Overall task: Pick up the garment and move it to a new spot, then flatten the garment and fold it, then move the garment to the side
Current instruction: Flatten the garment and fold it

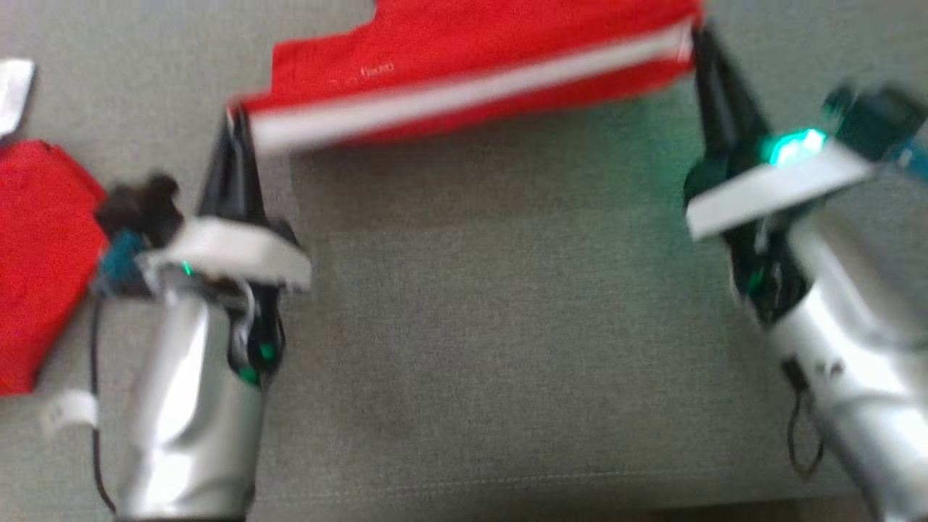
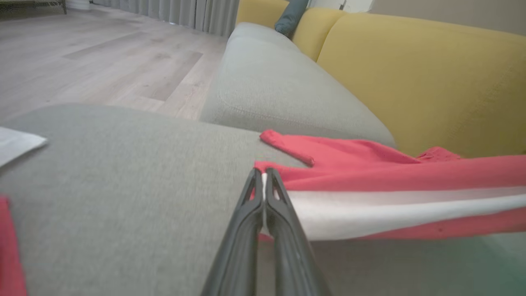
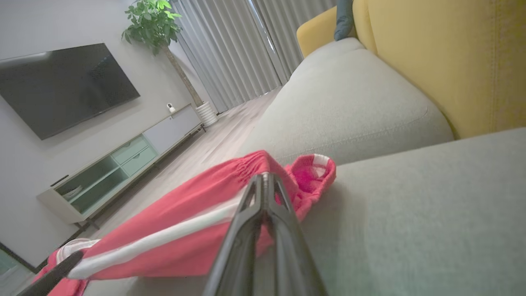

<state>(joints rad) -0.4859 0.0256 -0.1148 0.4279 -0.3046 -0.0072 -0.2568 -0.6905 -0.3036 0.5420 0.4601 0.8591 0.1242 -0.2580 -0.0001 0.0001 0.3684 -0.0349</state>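
Garment (image 1: 449, 65) time, and both claws have it. From the head view, the red thing with the white stripe hangs stretched between them near the far side of the grey sofa cushion (image 1: 493, 326). The left gripper (image 1: 235, 122) is pinched shut on one end of the striped edge and the right gripper (image 1: 697, 42) is pinched shut on the other. The shot is pretty smeared, so I can't say how much of the fabric sits on the cushion and how much is in the air. A second red cloth (image 1: 36, 254) lies off beside the left arm, with a white sheet (image 1: 14, 87) past it.

Left wrist view is sharper. The two dark fingers are clamped together on the white stripe at the corner of the garment (image 2: 370, 176). The near edge is lifted, with shadow under it, while the far red part seems to rest on the cushion in front of the yellow backrest (image 2: 411, 82). Wood floor (image 2: 82, 61) runs off behind.

Right wrist view is the same story at the other end. The fingers are closed on a gathered, bunched bit of the garment (image 3: 185, 218), and the stripe runs off toward the other claw's dark finger (image 3: 53, 275). TV (image 3: 61, 86) and plant (image 3: 152, 20) are in the background.

My read is that this is the move-it or spread-it-flat part, and no fold is made yet. The next move probably needs both arms to lower together with the edge kept taut, so the fabric lands smooth on the open cushion rather than bunching at that gathered end.
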